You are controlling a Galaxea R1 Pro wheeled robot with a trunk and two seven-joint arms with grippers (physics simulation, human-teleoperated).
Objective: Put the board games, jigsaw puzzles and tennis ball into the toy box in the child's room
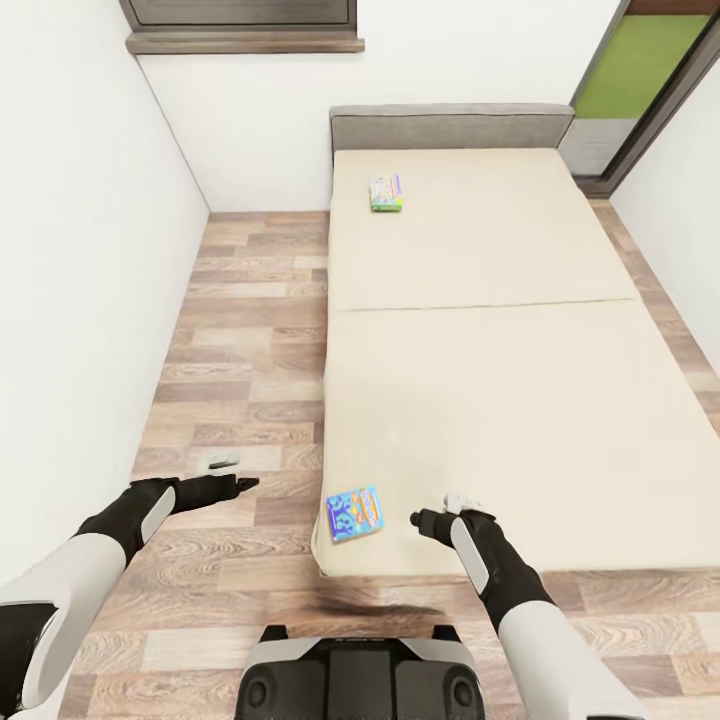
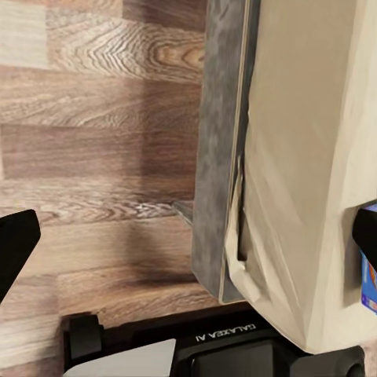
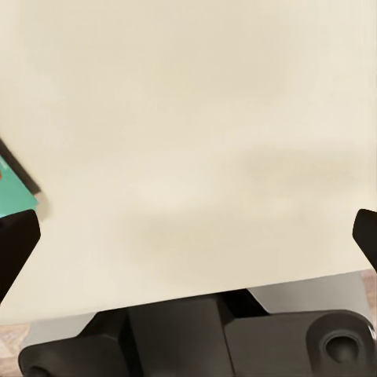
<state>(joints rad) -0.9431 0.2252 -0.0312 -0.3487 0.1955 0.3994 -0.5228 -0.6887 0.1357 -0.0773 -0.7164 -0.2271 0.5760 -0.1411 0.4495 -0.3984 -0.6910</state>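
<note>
While lying flat at the near left corner of the bed (image 1: 480, 330), the blue cartoon board game (image 1: 354, 513) is sitting just inside the mattress edge, slightly skewed, with nothing touching it; showing as a blue sliver (image 2: 368, 284) past the mattress corner in the left wrist view, and as a green-edged strip (image 3: 16, 188) on the beige cover in the right wrist view. Resting far up the same mattress, near the low grey headboard (image 1: 450, 127) and toward the left side, is the pale multicoloured board game (image 1: 386, 192), well apart from the first. Hovering just right of the blue game, over the near edge of the bed, is the right gripper (image 1: 432, 520), fingers spread wide and holding nothing, dark tips sitting at both edges of its wrist view with bare mattress between. Hanging to the left of the bed over the wood-plank floor (image 1: 240, 360) is the left gripper (image 1: 240, 484), likewise gaping and empty-handed, pointing toward the bed's side. Running along the far left is a white wall (image 1: 70, 250), with a dark-framed window (image 1: 240, 20) at the far end and a green panel (image 1: 635, 65) at the far right.
</note>
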